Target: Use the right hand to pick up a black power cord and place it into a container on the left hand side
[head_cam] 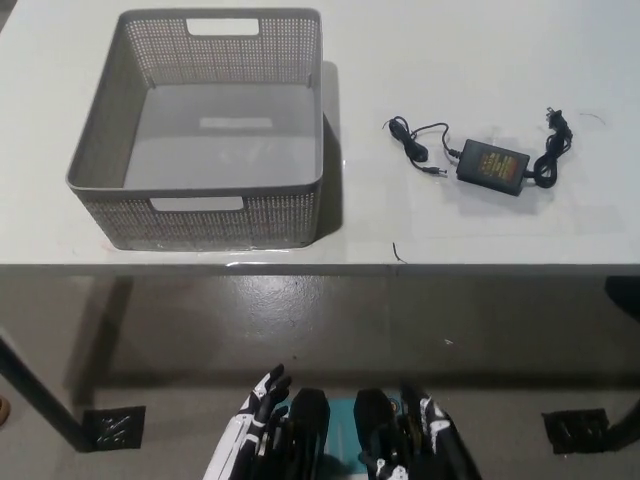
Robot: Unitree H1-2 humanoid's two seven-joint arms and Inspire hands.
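The left hand (pixel 252 432) rests low in the head view, below the table's near edge, fingers loosely spread and holding nothing. Up and slightly left of it, one grey perforated basket (pixel 110 150) stands on the white table (pixel 400 50), empty, its open top facing up so that something can simply be dropped in; it sits on the left half, which suits the task's container. Beside the left hand, low in the view, the right hand (pixel 405 438) is already moving; its fingers look apart and empty, though it is dark against a dark body and partly cut off, so that reading is uncertain. Well above it and off to its right lies the one black power cord (pixel 490 160): a single adapter brick with two leads, a coiled one toward the basket and another ending in a plug on the far side. Nothing has been grasped yet; judging by this, the reach has just begun.
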